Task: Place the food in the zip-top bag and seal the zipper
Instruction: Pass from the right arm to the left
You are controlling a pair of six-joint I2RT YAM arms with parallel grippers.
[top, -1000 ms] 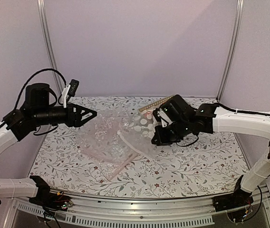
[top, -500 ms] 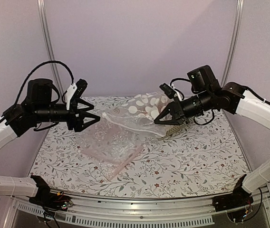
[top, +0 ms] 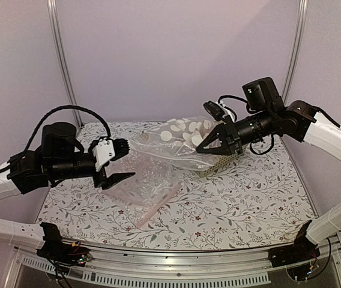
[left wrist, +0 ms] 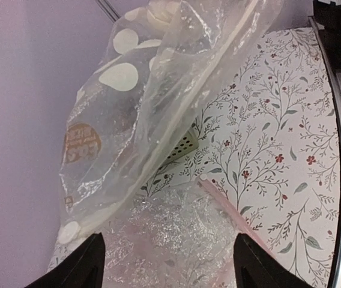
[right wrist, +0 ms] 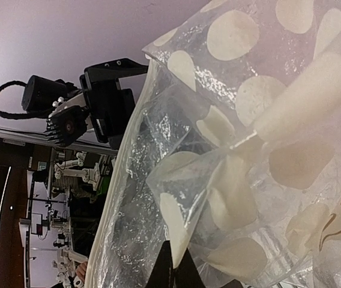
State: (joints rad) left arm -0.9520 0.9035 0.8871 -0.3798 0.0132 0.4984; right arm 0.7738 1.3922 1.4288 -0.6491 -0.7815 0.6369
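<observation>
Lilac walls (top: 176, 54), floral-print table (top: 248, 204)

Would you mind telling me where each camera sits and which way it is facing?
Top external: above and behind the arm bases, looking down and forward over the floral-patterned table; both arms, the left gripper and right gripper show.
Left wrist: high over the table, facing the lifted clear plastic bag with white polka dots; its two dark fingertips show.
Right wrist: close against that bag, facing the left arm beyond; its own pinched fingertips show.
Shared: all three see that bag.
</observation>
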